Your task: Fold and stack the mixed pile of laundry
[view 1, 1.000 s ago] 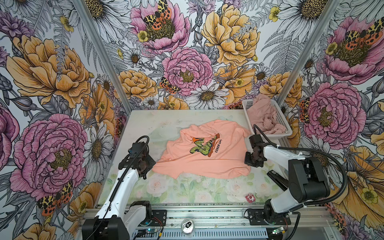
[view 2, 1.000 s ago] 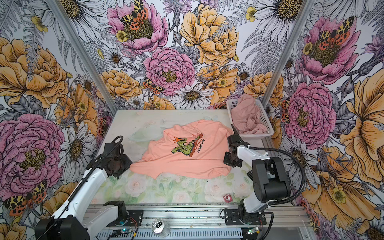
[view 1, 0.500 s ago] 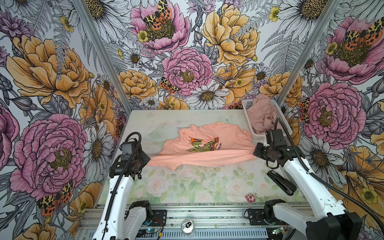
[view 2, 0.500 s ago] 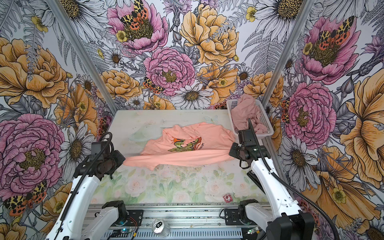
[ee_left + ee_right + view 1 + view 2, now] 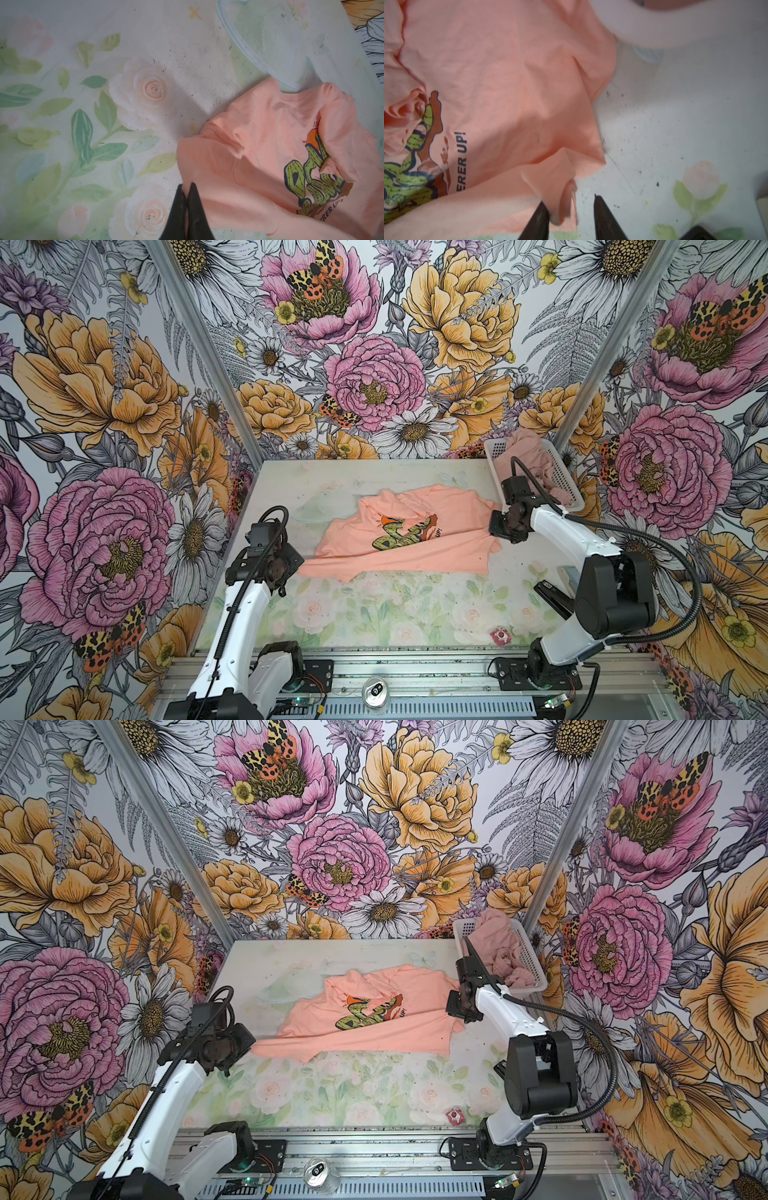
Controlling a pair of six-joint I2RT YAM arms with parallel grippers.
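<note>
Sprawling rumpled on your counter [image 5: 374, 614] in both top views, the peach T-shirt [image 5: 415, 549] [image 5: 374, 1029] shows its cactus print; the dusty-pink garment [image 5: 503, 957] fills the basket [image 5: 534, 965]. Left wrist view: your left fingers [image 5: 195, 207] clench the shirt's edge. Right wrist view: your right fingers [image 5: 602, 214] stand released, a fold brushing one.

Peach-orange T-shirt [image 5: 415, 547] of soft, matt knit cloth, creased, its printed graphic [image 5: 399, 533] flat and worn in spots. A dusty-pink garment [image 5: 498, 952] of matt, crumpled cloth sits in a white perforated plastic basket [image 5: 561, 479] with a faint sheen. The table [image 5: 374, 614] is a smooth, matt printed sheet flecked with dark specks. The left arm [image 5: 245, 610] has a glossy white plastic shell. The rail [image 5: 415, 668] is brushed metal.
</note>
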